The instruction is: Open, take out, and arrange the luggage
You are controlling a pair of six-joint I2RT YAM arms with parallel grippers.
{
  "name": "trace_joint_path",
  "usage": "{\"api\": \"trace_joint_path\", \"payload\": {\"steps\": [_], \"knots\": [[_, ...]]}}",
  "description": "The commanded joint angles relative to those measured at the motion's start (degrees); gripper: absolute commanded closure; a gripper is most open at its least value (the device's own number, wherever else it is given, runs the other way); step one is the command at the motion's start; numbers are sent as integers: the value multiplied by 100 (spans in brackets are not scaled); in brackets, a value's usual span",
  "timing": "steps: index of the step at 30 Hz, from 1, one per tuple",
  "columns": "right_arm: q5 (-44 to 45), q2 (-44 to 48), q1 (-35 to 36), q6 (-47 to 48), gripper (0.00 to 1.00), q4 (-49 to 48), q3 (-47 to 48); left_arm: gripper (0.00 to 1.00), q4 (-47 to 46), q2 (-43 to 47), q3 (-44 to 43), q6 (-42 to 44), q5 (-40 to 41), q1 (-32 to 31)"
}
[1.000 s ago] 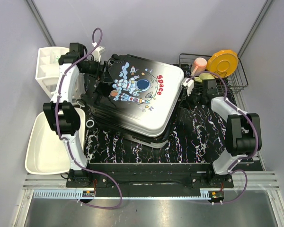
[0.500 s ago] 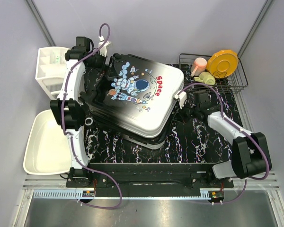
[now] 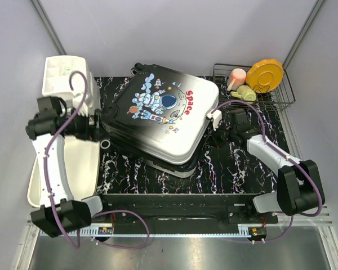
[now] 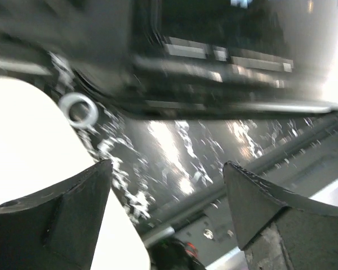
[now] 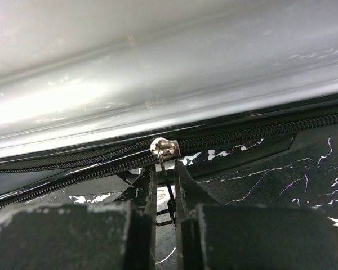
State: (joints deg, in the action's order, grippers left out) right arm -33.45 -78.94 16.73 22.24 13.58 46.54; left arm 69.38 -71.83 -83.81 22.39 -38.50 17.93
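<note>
The luggage (image 3: 166, 121) lies flat on the black marbled mat, astronaut and red "Space" print up, with its shell slightly parted along the near edge. In the right wrist view its silver shell (image 5: 158, 67) fills the top, above the black zipper and metal slider (image 5: 166, 147). My right gripper (image 5: 164, 171) is at the luggage's right edge (image 3: 210, 130), its jaws closed to a narrow slit around the thin zipper pull (image 5: 167, 177). My left gripper (image 4: 166, 166) is open and empty at the luggage's left side (image 3: 98, 128). The dark luggage side (image 4: 203, 56) is blurred.
A white tub (image 3: 62, 174) lies at the left, also in the left wrist view (image 4: 22, 146). A white drawer unit (image 3: 62, 76) stands at the back left. A wire rack (image 3: 276, 95) at the back right holds an orange plate (image 3: 268, 73), a pink cup (image 3: 236, 76) and a green item. A pale ring (image 4: 79, 109) is part of a luggage wheel.
My left arm swung from the luggage's back-left corner to its left side above the tub. My right gripper moved along the luggage's right edge and stayed there.
</note>
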Motion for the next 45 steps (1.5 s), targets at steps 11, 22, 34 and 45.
{"api": "trace_joint_path", "payload": {"steps": [11,22,34,45], "knots": [[-741,80,375,-439,100,-532,39,37,-1837,-972,1694,-516,-210,-1037],[-733,-683,664,-1458,100,-1646,311,39,-2079,-3529,-1495,-605,-113,-1125],[155,-596,42,-1354,100,-666,1137,20,-1586,-635,-201,528,-369,-1589],[708,-509,-337,-1090,100,-277,1330,14,-2682,969,1621,1093,1141,-4375]]}}
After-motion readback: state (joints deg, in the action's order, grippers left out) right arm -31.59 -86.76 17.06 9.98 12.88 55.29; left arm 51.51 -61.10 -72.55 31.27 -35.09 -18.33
